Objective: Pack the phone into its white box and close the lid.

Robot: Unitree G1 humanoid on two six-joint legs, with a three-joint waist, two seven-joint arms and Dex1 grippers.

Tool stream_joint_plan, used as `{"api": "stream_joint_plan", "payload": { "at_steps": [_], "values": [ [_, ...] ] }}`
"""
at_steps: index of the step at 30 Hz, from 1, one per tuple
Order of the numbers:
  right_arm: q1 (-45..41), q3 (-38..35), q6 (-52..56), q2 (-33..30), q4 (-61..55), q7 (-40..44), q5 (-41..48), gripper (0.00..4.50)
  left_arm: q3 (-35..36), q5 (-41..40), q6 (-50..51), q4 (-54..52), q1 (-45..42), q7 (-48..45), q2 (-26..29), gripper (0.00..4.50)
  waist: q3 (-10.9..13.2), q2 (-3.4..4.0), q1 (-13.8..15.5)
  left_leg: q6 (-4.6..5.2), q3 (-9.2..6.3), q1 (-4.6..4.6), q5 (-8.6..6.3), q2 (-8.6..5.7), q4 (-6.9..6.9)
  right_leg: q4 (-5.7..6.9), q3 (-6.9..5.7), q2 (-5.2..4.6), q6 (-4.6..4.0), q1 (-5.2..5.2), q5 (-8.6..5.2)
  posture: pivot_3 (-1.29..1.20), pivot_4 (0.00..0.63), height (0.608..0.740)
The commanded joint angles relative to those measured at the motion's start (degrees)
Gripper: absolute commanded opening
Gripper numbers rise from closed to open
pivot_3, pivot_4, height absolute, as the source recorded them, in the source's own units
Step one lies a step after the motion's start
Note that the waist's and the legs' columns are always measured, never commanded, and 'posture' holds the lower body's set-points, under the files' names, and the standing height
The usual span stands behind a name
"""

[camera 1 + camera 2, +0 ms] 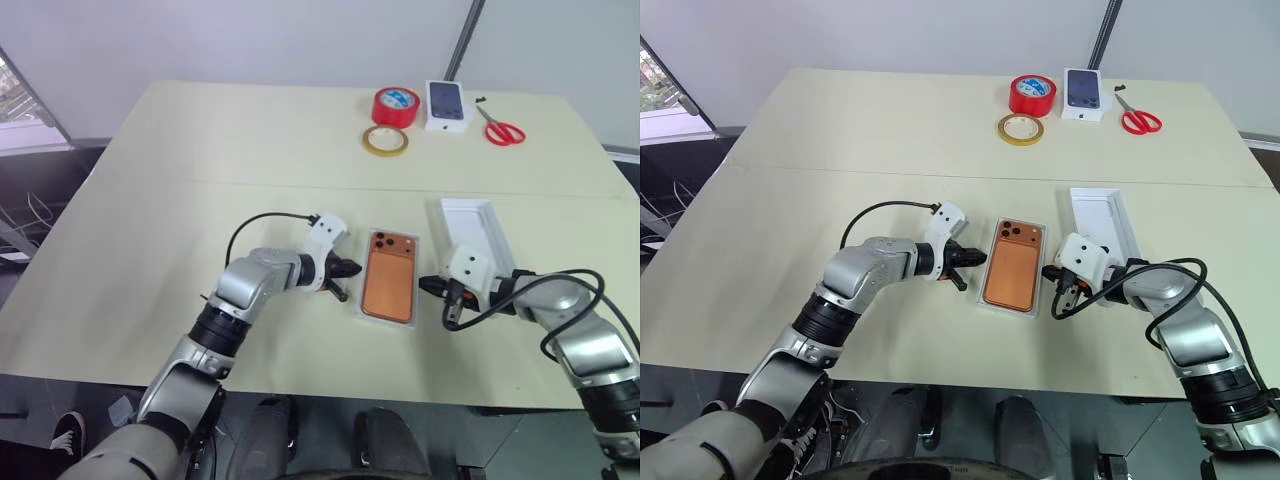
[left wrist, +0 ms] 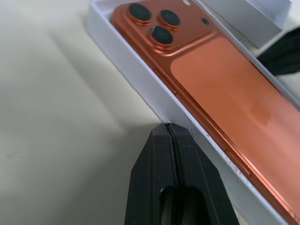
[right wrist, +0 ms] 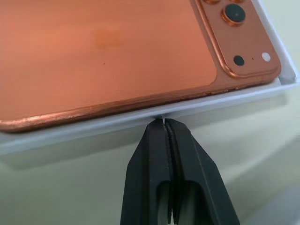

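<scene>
Orange against white: the phone [image 1: 389,283] lies camera-side up inside the white box [image 1: 413,325], mid-table on the near half. The left gripper [image 1: 345,271] sits at the box's left wall, the right gripper [image 1: 432,287] at its right wall, both with fingers pressed together and nothing held. So the packing looks done, and the grippers seem to be squaring the box up. Next comes the lid [image 1: 476,232], lying open-side up just right of the box: it needs lifting, flipping and lowering on squarely. No readable writing shows anywhere.
</scene>
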Motion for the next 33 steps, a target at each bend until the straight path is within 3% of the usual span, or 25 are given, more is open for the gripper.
{"api": "stream_joint_plan", "payload": {
  "at_steps": [1,7,19,20,23,30,33],
  "values": [
    [-0.2,-2.1,-0.3,-0.6,-3.6,0.3,2.2,0.05,-1.8,-0.5,0.2,-1.0,-1.0,-1.9,-2.7,0.0,0.0,0.0,0.1,0.0,0.0,0.0,0.0,0.0,0.01,0.0,0.0,0.0,0.0,0.0,0.0,0.0,0.15,0.728],
    [-0.1,-4.2,0.8,-0.5,-1.7,0.3,3.9,0.05,-2.7,1.0,0.2,-2.9,0.7,-2.9,-1.4,0.0,0.0,0.0,0.3,0.0,0.0,-0.01,0.0,0.0,0.0,0.01,0.0,0.01,0.0,-0.01,0.0,0.0,0.15,0.728],
    [0.6,-5.3,-3.3,-4.8,0.5,1.8,2.7,0.05,2.9,3.0,-5.0,-1.0,0.9,-1.0,2.2,0.0,0.0,0.02,0.2,0.01,0.0,0.0,0.01,0.01,0.0,0.02,-0.01,0.03,0.01,-0.02,0.0,0.0,0.15,0.728],
    [-1.0,-6.7,0.2,-4.4,0.8,2.4,5.7,0.05,3.8,1.6,-4.6,-1.4,1.0,-2.3,2.5,0.0,0.0,0.02,0.1,0.01,0.0,0.0,0.01,0.01,0.0,0.02,0.0,0.03,0.01,-0.02,0.0,0.0,0.15,0.728],
    [-6.0,-10.7,10.1,-2.7,1.4,1.8,13.5,0.93,6.2,-0.9,-5.2,-3.6,1.6,-5.3,3.8,0.88,0.0,0.05,-0.3,0.01,0.0,0.0,0.01,0.02,0.01,0.03,0.0,0.03,0.01,-0.03,0.0,0.0,0.15,0.728],
    [-12.6,-9.1,7.8,-1.7,7.1,-8.9,5.9,4.48,9.7,-0.4,-18.1,-4.4,2.0,-13.2,11.0,4.43,0.0,0.05,-1.1,-0.06,-0.01,-0.02,0.04,0.02,-0.03,0.01,0.0,0.02,0.0,-0.06,0.0,0.0,0.15,0.728],
    [-13.7,-8.2,13.8,-0.5,6.5,-12.7,5.2,4.48,10.4,0.5,-25.3,-4.0,3.8,-17.6,14.5,4.43,0.0,0.06,-1.2,-0.16,0.04,-0.03,0.1,0.02,-0.05,-0.01,0.02,0.0,0.0,-0.09,0.0,0.0,0.15,0.728]
  ]
}}
